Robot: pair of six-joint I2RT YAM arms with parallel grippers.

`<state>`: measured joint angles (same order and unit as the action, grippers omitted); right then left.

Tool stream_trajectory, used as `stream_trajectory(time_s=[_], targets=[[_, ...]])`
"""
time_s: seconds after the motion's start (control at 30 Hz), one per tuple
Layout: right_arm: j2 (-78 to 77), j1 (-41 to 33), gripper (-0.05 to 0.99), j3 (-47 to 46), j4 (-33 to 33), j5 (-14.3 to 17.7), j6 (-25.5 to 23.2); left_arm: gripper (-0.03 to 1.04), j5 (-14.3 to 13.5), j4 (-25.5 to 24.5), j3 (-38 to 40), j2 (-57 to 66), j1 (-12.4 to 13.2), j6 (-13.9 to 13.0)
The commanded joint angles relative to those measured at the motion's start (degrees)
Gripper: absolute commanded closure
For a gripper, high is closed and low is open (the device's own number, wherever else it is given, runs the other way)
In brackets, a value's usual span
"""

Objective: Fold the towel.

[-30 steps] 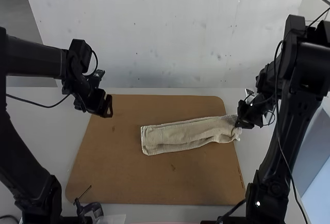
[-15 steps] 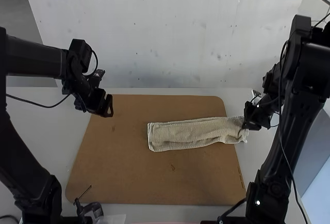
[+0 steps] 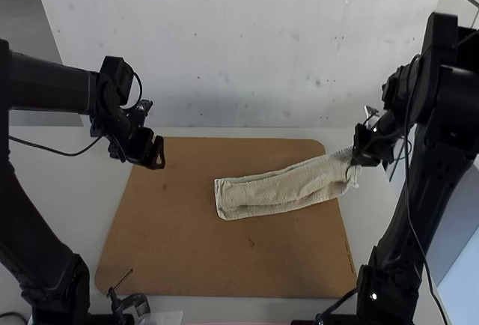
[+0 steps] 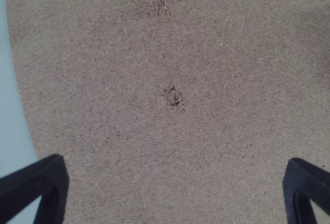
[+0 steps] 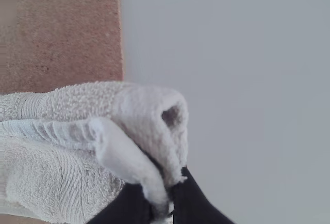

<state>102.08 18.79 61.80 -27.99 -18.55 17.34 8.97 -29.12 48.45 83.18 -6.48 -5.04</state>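
Note:
The beige towel (image 3: pixel 277 190) lies as a long, narrow folded strip across the brown board, its right end raised off the surface. My right gripper (image 3: pixel 355 162) is shut on that right end, past the board's right edge. In the right wrist view, the towel (image 5: pixel 67 182) bunches where the fingers of my right gripper (image 5: pixel 160 203) pinch it. Over the board's far left corner, my left gripper (image 3: pixel 159 154) hangs apart from the towel. Seen from its wrist, my left gripper (image 4: pixel 175 182) has its fingers wide apart with only board beneath them.
The brown board (image 3: pixel 187 265) lies on a white table (image 3: pixel 67 183). A small dark clamp-like tool (image 3: pixel 129 302) is at the board's near left edge. Behind the table stands a pale wall (image 3: pixel 247 48).
The towel was first drawn to the right along the board, then its right end rose with my right gripper. My left gripper has kept still.

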Motion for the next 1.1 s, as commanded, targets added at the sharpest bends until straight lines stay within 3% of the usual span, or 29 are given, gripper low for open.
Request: stream_trajectory(time_s=[0.0,0.43,0.8,1.07], targets=[[-2.9,-1.8,0.91,1.4,-0.9,0.1,-1.5,0.09,1.2,0.5,-1.4,-0.2,0.6,0.6],[-7.9,-10.2,0.91,-0.1,-3.7,0.1,-5.5,0.09,1.9,1.0,-2.7,-1.0,1.7,0.5],[-8.3,-9.6,0.91,0.4,-4.4,-0.2,-5.5,0.09,2.2,1.2,-2.9,-1.3,2.1,0.3],[-11.7,-16.1,0.91,1.2,-6.8,-1.8,-7.8,0.09,2.2,1.2,-2.9,-1.3,2.2,0.2]])
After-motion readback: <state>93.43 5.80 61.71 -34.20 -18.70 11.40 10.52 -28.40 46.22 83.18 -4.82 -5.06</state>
